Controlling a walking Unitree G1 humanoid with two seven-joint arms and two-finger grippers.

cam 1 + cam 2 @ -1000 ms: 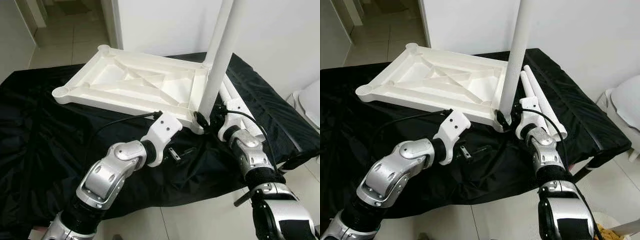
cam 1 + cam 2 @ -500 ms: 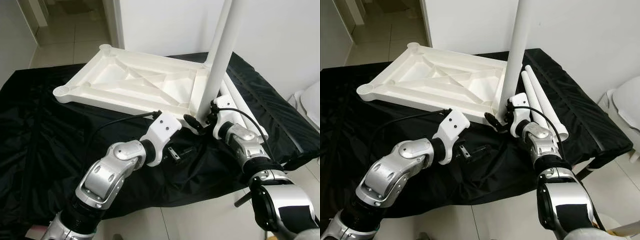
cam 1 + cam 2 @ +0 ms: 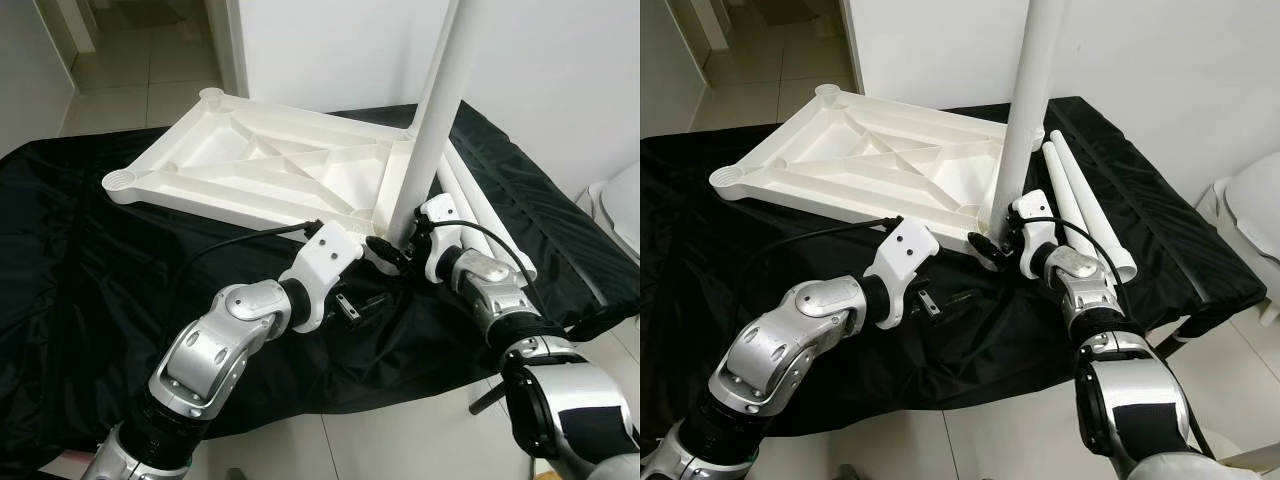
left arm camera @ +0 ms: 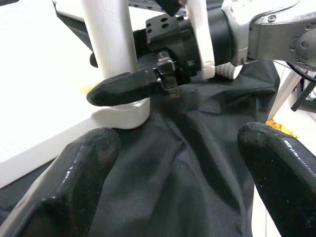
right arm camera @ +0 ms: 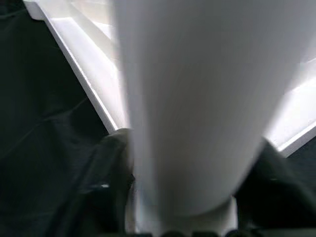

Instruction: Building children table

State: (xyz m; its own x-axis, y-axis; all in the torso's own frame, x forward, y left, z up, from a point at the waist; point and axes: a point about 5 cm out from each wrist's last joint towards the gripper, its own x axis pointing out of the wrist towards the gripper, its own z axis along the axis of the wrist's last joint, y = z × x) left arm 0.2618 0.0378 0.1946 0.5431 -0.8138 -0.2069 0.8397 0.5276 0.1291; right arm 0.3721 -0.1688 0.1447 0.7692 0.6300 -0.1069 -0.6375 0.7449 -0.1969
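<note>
Since the earlier frame, the right gripper (image 3: 992, 238) has been brought against the upright leg's (image 3: 1028, 110) base, fingers clasped around it, at the upturned tabletop's (image 3: 260, 165) near corner. Left gripper (image 4: 170, 173) is held open nearby. Leaning may jam the socket.

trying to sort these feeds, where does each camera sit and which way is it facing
Left eye, right eye: on the head, looking forward and down at the upturned tabletop on the black cloth; both silver arms show.
Left wrist: looks along the open left claw at the right claw.
Right wrist: looks along the right claw, fingers either side of the upright leg.
All views share that leg at the tabletop's corner.
</note>
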